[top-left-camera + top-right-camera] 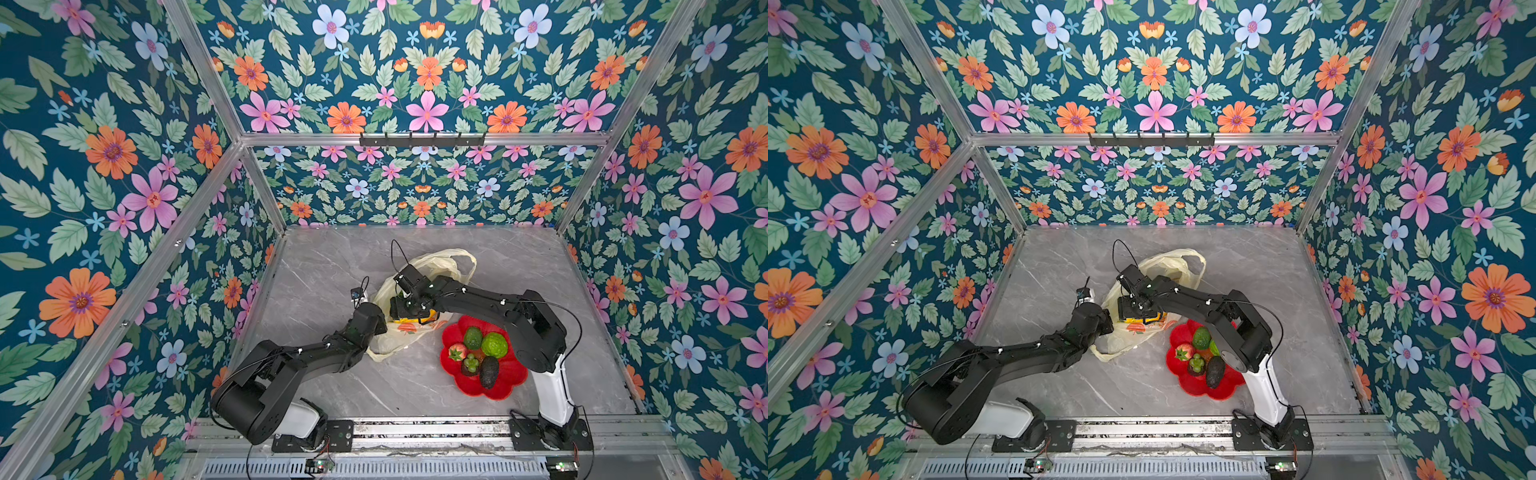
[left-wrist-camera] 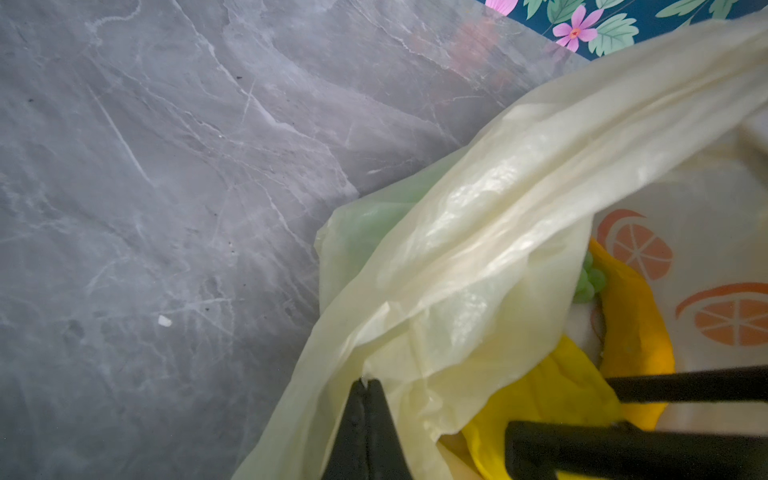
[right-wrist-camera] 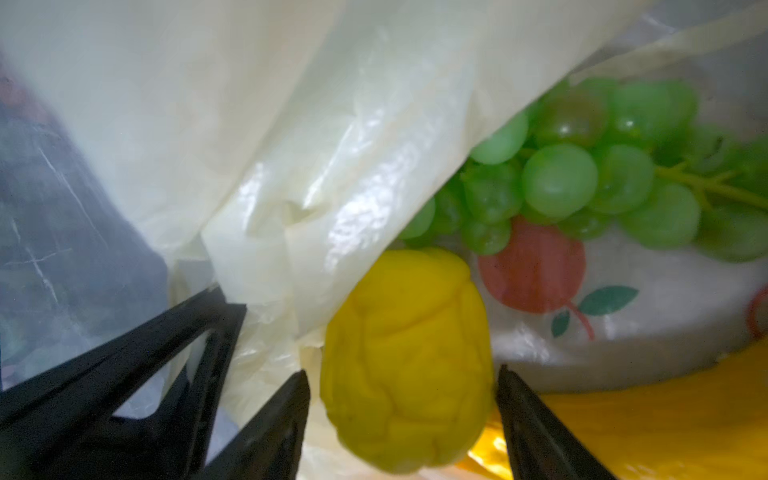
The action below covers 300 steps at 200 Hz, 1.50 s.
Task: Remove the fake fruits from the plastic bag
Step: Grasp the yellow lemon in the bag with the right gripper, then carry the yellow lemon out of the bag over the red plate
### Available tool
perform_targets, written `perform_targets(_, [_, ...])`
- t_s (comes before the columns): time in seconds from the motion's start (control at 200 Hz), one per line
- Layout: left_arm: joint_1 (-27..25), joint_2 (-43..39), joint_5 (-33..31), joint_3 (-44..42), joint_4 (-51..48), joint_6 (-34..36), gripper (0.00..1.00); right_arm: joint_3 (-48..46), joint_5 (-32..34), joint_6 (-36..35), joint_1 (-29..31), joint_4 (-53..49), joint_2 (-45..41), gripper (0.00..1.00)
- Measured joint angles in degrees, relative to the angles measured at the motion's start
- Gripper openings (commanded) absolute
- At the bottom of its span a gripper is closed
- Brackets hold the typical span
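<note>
Between the spread fingers of your right claw [image 3: 405, 372] sits the lemon [image 3: 405, 332], with a gap on each side: the claw is released and grips nothing yet. Just beyond its tips lies the grape bunch [image 3: 582, 174], and beside one finger the banana [image 3: 665, 419]. All three are inside the plastic bag [image 1: 432, 262]. Your left claw [image 2: 368, 384] is clenched on the bag's rim, holding the mouth lifted.

You're past halfway, by my reading. Well behind the right claw, back toward its base, the red plate [image 1: 513, 376] already carries a green avocado [image 1: 473, 337], the bumpy green fruit [image 1: 494, 345], the strawberry [image 1: 457, 352], a dark avocado [image 1: 489, 372] and one small piece I can't identify. Left to do: lemon, grapes and banana, at least.

Both top views give you the plate's count, but the right arm covers the bag's mouth. Only the right wrist view shows the lemon lined up between the fingers. Both wrist views show the pinch on the plastic, the left one with the banana under the raised film.
</note>
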Motion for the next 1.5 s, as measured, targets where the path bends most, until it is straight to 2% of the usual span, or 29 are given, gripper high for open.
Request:
perform_targets(0.175, [0.1, 0.6, 1.1, 1.8, -1.6, 0.1, 0.00, 0.8, -0.1, 0.0, -0.2, -0.2, 1.6, 0.71])
perform_targets(0.305, [0.1, 1.1, 1.8, 2.7, -2.4, 1.3, 0.00, 0.6, -0.7, 0.0, -0.5, 0.0, 2.0, 0.65])
perform_targets(0.45, [0.2, 1.2, 1.7, 1.8, -2.0, 2.0, 0.00, -0.1, -0.7, 0.0, -0.8, -0.1, 0.9, 0.60])
perform_targets(0.66, [0.3, 0.7, 0.9, 0.9, -0.9, 3.0, 0.00, -1.3, -0.7, -0.3, -0.7, -0.2, -2.7, 0.59])
perform_targets(1.18, [0.7, 0.3, 1.2, 0.8, 0.2, 3.2, 0.00, -11.1, -1.3, 0.2, -0.5, -1.1, -17.1, 0.58])
perform_targets(1.5, [0.8, 0.0, 2.3, 0.8, 0.2, 3.2, 0.00, -18.6, -0.7, -1.2, -1.5, -13.0, -32.5, 0.55])
